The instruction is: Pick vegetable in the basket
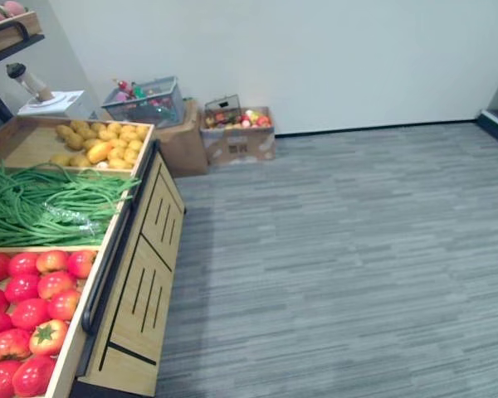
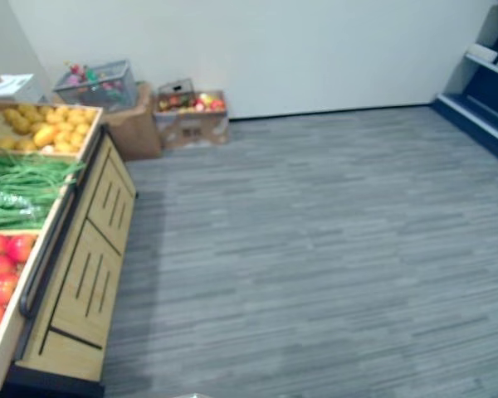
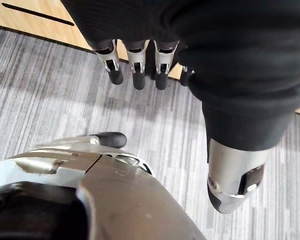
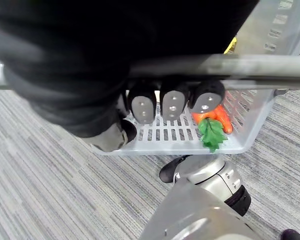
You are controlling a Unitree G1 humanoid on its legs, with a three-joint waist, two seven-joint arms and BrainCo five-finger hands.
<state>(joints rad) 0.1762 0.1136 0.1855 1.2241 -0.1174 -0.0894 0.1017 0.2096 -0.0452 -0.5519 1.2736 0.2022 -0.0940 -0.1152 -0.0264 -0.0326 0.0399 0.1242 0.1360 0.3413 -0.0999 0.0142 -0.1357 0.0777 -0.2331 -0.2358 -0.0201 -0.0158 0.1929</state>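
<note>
My right hand (image 4: 172, 102) is shut on the grey handle (image 4: 250, 65) of a pale plastic basket (image 4: 160, 134) that hangs above the carpet. An orange carrot (image 4: 218, 116) with green leaves lies in the basket. My left hand (image 3: 138, 65) hangs open with straight fingers over the carpet, close to the wooden produce stand (image 1: 141, 290). The stand is at my left and holds red tomatoes (image 1: 29, 311), long green beans (image 1: 50, 203) and yellow-brown potatoes (image 1: 104, 143) in separate bins.
Cardboard boxes (image 1: 236, 137) with mixed produce and a wire crate (image 1: 145, 101) stand against the back wall. A white scale (image 1: 54, 101) sits behind the stand. Dark blue shelving (image 2: 481, 83) lines the far right. Grey carpet (image 1: 340, 265) spreads to the right.
</note>
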